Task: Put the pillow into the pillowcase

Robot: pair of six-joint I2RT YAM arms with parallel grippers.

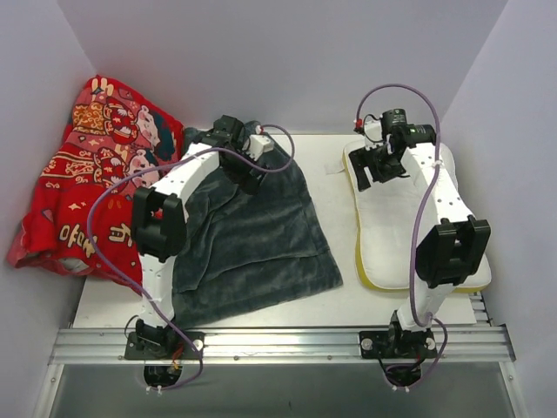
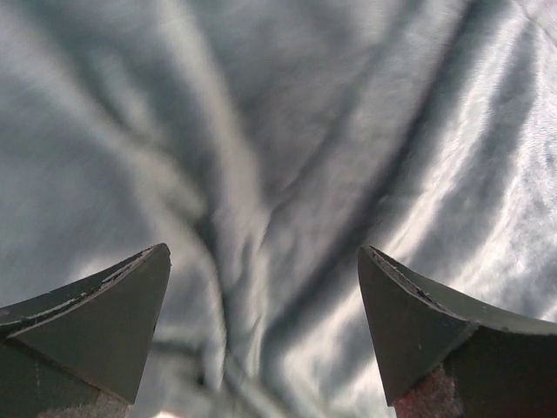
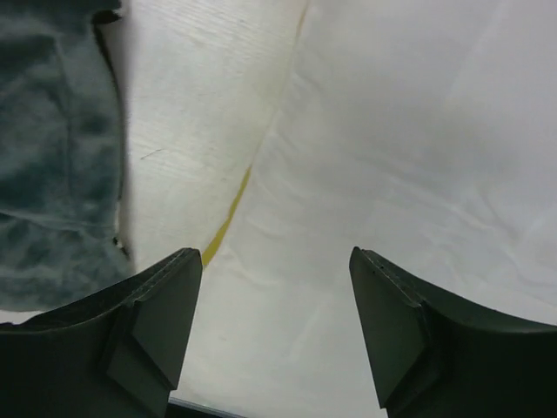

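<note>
We judge the pillow (image 1: 409, 218) to be light and squashy: it is a plump white rectangle with a smooth cotton-like skin, faintly creased, and a yellow band (image 3: 228, 218) along its left and near edges. It lies flat on the right side of the counter (image 1: 348, 300), well apart from the pillowcase (image 1: 252, 235). It will probably sag and fold if lifted by one corner. A pinch on the seamed yellow edge at a far corner looks the surest hold, since the fabric there bunches between the jaws.

The pillowcase sprawls left of centre, its plush grey-blue face up, rumpled into soft ridges at the far end and touching the red printed cloth (image 1: 87, 183) on its left. It looks limp, light and a little clingy, so only one layer at the mouth should be taken. We cannot tell from here where the opening lies.

The left jaws stand wide apart just above the plush folds, grasping nothing. The right jaws are also released. They hover over the pillow's left edge with bare counter and the yellow band below them.
</note>
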